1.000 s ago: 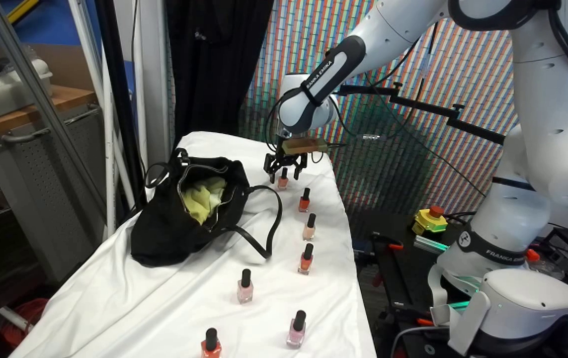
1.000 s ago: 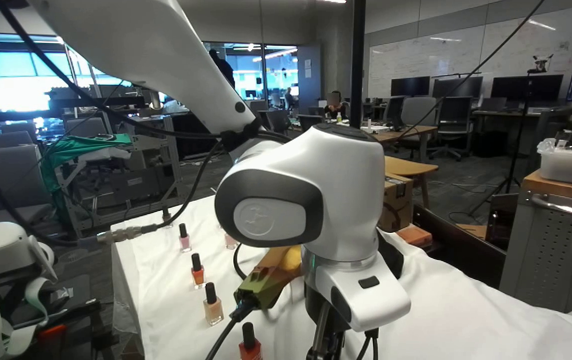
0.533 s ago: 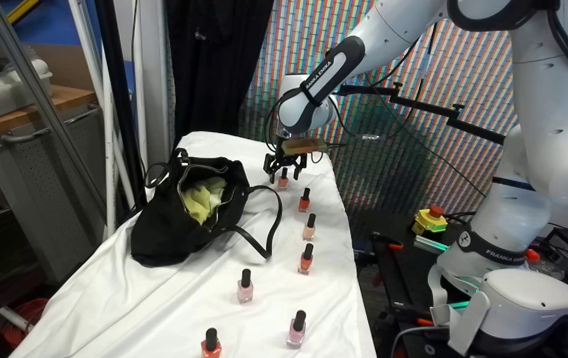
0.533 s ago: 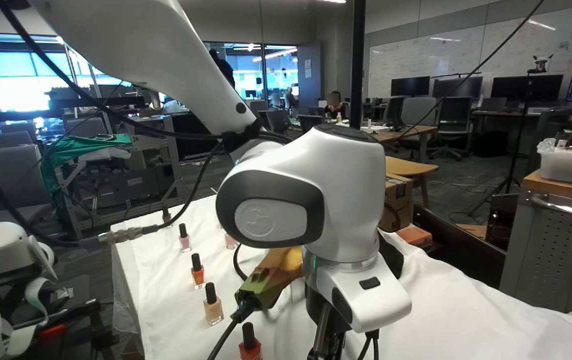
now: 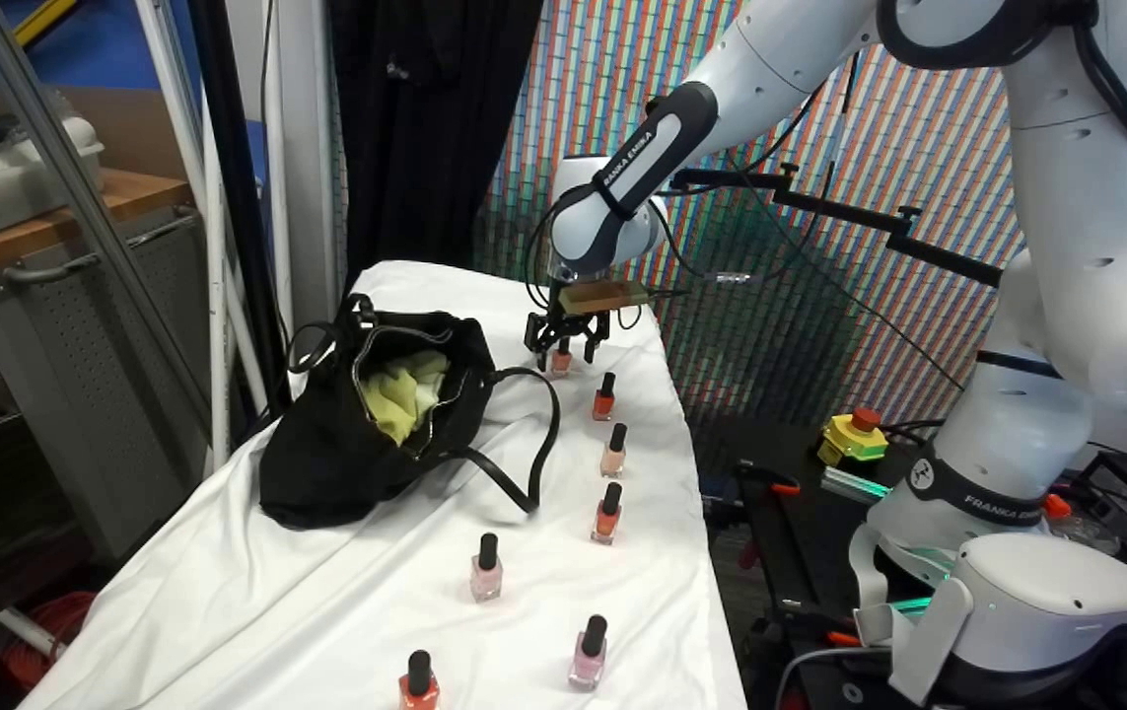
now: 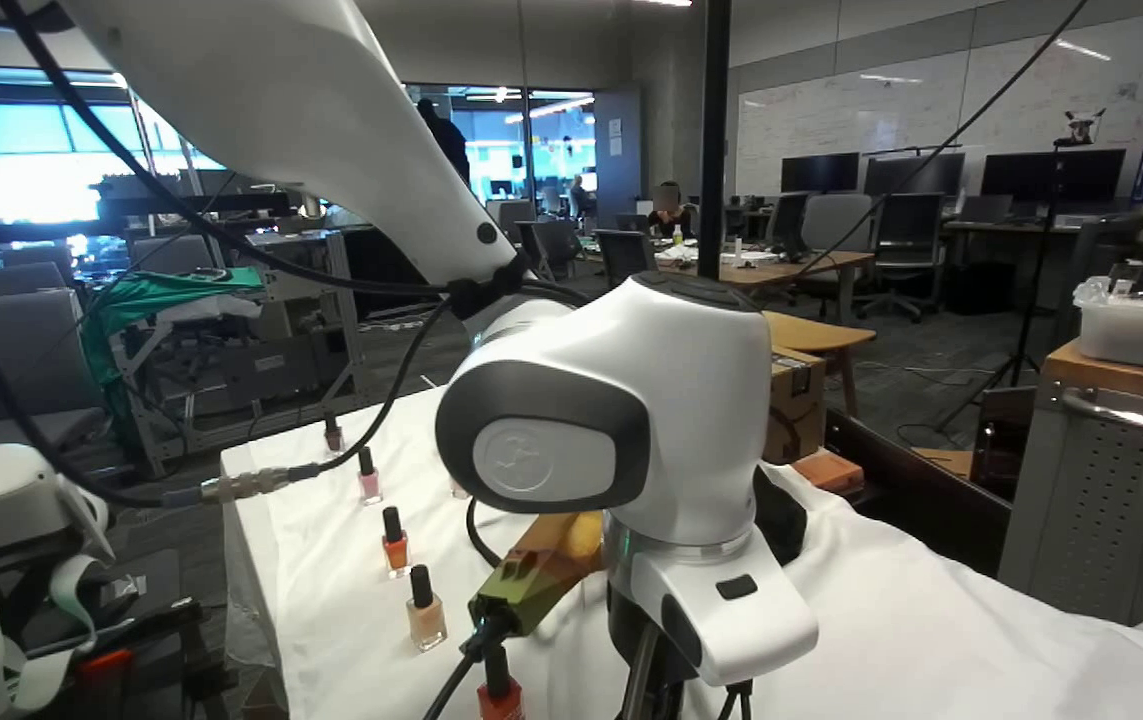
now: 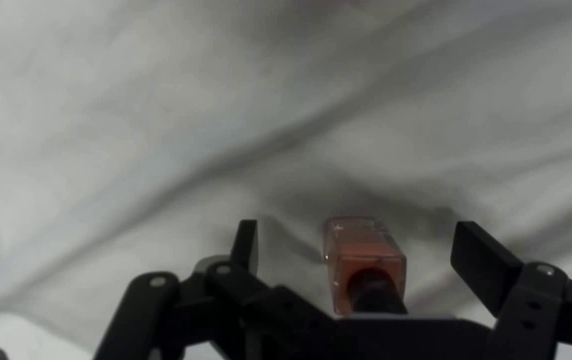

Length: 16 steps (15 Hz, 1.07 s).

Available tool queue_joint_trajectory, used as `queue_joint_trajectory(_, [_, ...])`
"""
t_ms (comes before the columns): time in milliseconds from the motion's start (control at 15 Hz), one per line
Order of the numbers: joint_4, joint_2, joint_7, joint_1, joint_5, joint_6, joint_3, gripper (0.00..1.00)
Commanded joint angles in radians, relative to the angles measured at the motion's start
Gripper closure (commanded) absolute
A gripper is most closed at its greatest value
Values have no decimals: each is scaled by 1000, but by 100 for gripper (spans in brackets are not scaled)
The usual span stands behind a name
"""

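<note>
— "Whiteboard [image 6: 811, 115] and monitors [image 6: 819, 172] at the back of the room, and up front a long table under rumpled white cloth [image 5: 326, 602]. Where's the action?"

— "Far end of that cloth, in an exterior view! The gripper [image 7: 358, 245] hangs right over a coral nail polish bottle [image 7: 366, 257], which stands upright."

— "Any grip?"

— "None! The jaws are spread wide with nothing held. The bottle sits between the black fingers [image 7: 486, 270], a strip of cloth showing on both sides of the glass. (Its dark cap runs in under the gripper's body in the wrist view, so the top is hidden.)"

— "Who's close by?"

— "A red bottle [image 5: 603, 403] is nearest, then a peach bottle [image 5: 612, 459] and an orange bottle [image 5: 605, 523]. Towards the camera come a pale pink bottle [image 5: 486, 578], a lilac bottle [image 5: 587, 663] and a vermilion bottle [image 5: 419, 692], that last one cut off by the frame. Caps up, every one!"

— "And that big dark shape?"

— "A black bag [image 5: 346, 473], gaping, with yellow-green fabric [image 5: 405, 394] bunched inside and one strap [image 5: 504, 483] looped out on the cloth towards the bottles. Over by the arm's base, a white headset [image 5: 1056, 611]!"
</note>
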State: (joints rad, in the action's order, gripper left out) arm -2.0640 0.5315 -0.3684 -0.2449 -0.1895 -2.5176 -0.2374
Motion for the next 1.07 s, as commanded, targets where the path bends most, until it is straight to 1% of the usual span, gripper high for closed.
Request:
queue_joint_trajectory(0, [35,25,26,-8,-16,15,5,0])
queue_joint_trajectory(400, [45,33,22,-9,-13,14,-1,0])
queue_joint_trajectory(933, [50,34,38,-19,-21,18,8,0])
queue_joint_trajectory(1000, [47,32,45,-20,-22,19,11,2])
